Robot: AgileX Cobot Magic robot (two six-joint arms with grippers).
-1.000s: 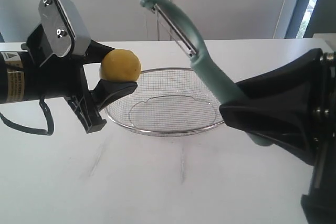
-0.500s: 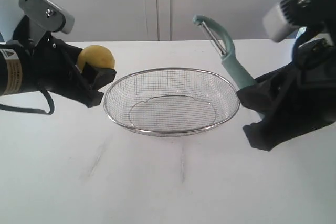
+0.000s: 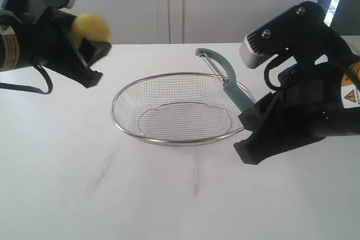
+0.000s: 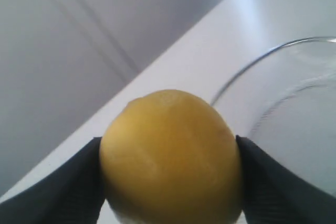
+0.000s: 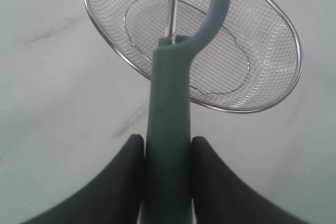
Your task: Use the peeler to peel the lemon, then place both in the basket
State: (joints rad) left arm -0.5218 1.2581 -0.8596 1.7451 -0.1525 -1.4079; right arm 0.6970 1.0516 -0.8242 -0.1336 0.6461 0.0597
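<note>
Left end effector (image 3: 93, 39) clamps the lemon (image 3: 90, 25) between 2 fingers (image 4: 47, 192), raised above the desk (image 3: 169, 200), left of the basket (image 3: 180, 143). Right end effector (image 5: 168, 174) grips the peeler (image 3: 229, 82) by its handle; the blade head tilts over the basket's right rim. Basket sits mid-desk.

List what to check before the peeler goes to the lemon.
1. Grip of left gripper on lemon: ok, clamped between both fingers.
2. Grip of right gripper on peeler: ok, handle clamped.
3. Contact of peeler with lemon: not ok, well apart, basket between them.
4. Cutting side turned toward lemon: cannot tell.
5. Nothing lying in basket: ok.
6. Peeling done: not ok, visible skin whole.
</note>
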